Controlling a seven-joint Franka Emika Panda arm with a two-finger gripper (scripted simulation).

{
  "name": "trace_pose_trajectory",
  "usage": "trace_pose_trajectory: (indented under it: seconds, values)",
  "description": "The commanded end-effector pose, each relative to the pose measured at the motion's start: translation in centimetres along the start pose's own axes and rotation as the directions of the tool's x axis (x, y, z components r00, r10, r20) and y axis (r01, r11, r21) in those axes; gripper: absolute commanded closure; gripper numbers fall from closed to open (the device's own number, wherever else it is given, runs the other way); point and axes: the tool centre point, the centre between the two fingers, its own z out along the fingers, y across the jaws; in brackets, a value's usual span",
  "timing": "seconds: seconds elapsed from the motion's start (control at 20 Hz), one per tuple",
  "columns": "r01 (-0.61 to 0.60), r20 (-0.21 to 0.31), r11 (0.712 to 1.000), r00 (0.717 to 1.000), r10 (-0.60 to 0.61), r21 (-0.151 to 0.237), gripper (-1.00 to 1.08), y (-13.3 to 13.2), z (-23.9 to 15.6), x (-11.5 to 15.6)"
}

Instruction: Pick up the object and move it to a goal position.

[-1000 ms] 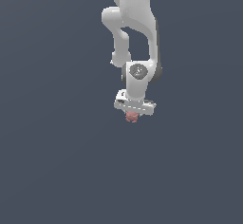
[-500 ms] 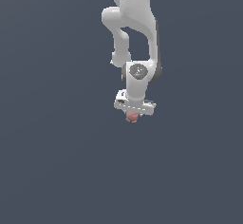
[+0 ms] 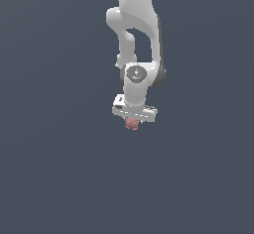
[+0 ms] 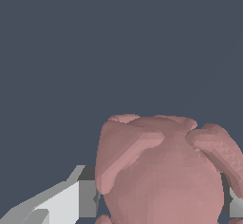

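The object (image 3: 132, 124) is a small pinkish-red lumpy blob showing just below the white hand of the arm in the exterior view. My gripper (image 3: 132, 122) is shut on it, and the fingers are mostly hidden behind the hand's body. In the wrist view the object (image 4: 163, 171) fills much of the picture, wedged between two grey-white fingers (image 4: 85, 194), one on each side. The gripper hangs over the flat dark grey floor; its height above the floor cannot be told.
A plain dark grey surface (image 3: 54, 178) fills both views. The white arm (image 3: 136, 25) comes down from the exterior view's top. No goal marker shows.
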Motion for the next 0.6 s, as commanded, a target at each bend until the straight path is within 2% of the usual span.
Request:
trace_pose_trajectory:
  seconds: [0.0,0.55]
  values:
    - [-0.001,-0.001,1.000,1.000,0.001,0.000,1.08,1.3,-1.0,1.4]
    - [-0.001,-0.001,1.000,1.000,0.001,0.000,1.08,7.7,-6.0,9.1]
